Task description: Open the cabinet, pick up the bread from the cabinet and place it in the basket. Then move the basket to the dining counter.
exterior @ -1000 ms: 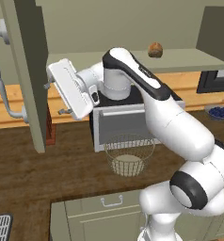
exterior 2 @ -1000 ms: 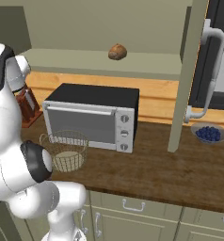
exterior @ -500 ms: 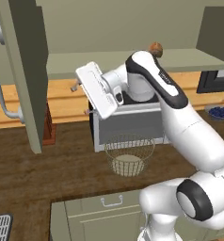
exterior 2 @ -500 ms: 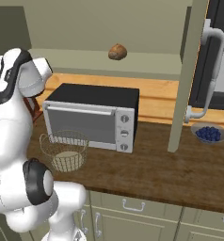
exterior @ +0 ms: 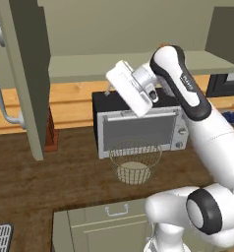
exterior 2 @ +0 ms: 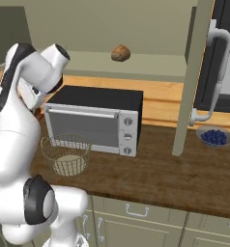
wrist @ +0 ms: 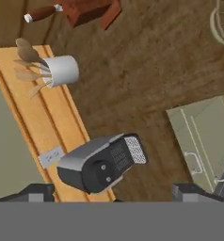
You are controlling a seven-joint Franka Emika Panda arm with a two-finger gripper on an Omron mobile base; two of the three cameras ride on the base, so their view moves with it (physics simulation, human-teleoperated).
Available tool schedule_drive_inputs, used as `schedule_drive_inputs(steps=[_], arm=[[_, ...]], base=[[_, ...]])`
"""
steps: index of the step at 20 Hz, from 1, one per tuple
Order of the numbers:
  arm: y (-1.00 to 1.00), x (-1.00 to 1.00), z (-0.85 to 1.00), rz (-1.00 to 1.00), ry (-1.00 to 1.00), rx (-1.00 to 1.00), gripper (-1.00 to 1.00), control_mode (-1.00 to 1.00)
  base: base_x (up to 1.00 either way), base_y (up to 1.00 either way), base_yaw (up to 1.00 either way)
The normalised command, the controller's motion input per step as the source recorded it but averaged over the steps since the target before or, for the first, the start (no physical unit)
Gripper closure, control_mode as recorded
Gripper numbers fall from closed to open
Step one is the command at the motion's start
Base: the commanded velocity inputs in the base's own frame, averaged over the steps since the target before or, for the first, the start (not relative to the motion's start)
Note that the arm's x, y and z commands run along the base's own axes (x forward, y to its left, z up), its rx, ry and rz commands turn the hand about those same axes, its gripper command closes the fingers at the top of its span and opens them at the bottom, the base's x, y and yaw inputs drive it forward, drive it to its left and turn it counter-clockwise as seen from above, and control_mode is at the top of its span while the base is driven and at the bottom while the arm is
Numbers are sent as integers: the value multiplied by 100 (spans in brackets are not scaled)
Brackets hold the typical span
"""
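With the cabinet (exterior 2: 196, 72) doors open, the tool (wrist: 114, 197), its tips apart and holding nothing, hangs above the toaster oven (exterior: 138, 125); the bread (exterior 2: 120, 53) sits on the shelf beyond it and the basket (exterior: 134, 161) below it.

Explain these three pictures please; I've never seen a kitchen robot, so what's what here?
It is a simulated white robot arm. Two pictures look over it from behind, left and right; the third looks from its hand. The cabinet stands open, with the bread on its shelf. On the worktop stand a toaster oven, the basket and a bowl of blueberries. The pincer holds nothing; below it the hand camera sees a white cup of wooden utensils.
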Motion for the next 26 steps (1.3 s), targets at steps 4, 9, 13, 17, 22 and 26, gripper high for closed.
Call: schedule_drive_inputs(steps=[4,9,13,17,22,26], arm=[[-57,-21,-72,-18,-16,-59,-100,-100],[-67,4,-32,-15,-20,-59,-100,-100],[-72,69,13,-3,-40,-37,-100,-100],[-82,90,17,-1,-38,-30,-100,-100],[-76,73,62,-1,-47,-17,-100,-100],[-66,69,63,-3,-41,-24,-100,-100]], base=[[0,0,0],[0,0,0],[0,0,0],[0,0,0],[0,0,0],[0,0,0]])
